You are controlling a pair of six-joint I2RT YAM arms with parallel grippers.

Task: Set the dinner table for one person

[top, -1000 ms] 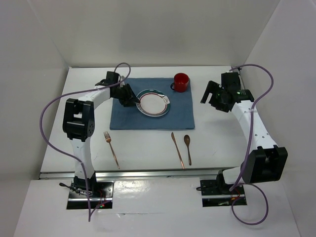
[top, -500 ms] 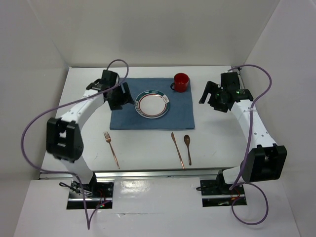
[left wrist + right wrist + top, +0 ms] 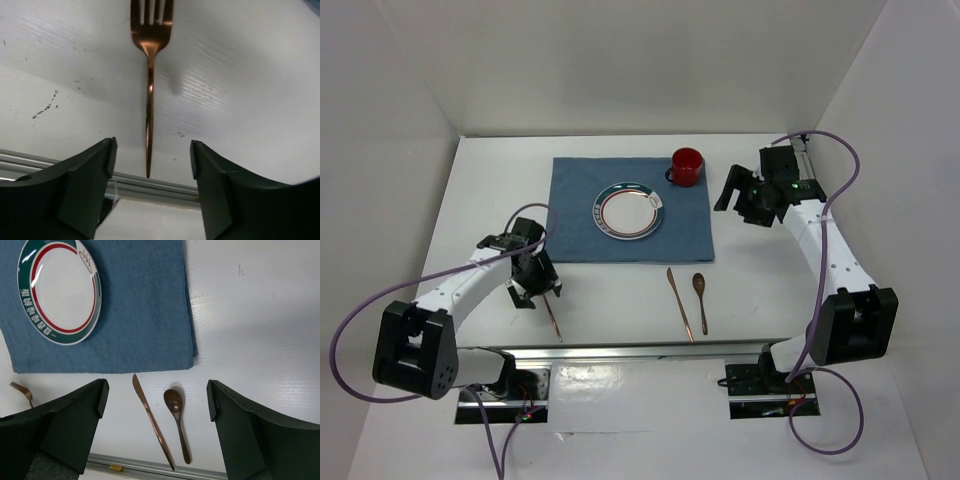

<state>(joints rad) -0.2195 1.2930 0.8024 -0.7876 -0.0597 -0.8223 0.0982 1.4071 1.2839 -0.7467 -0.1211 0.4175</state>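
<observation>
Left fingers [image 3: 102, 155]: moved from plate [image 3: 630, 210] rim to 7 o'clock of placemat [image 3: 680, 225]; now spread wide astride fork [image 3: 149, 100] handle. Fork: flat on white surface [image 3: 760, 290], unplaced; pickup likely next. Right fingers [image 3: 92, 395]: wide, empty.

left end effector [image 3: 537, 292] moved, plate [image 3: 630, 211] to fork [image 3: 148, 95]
</observation>
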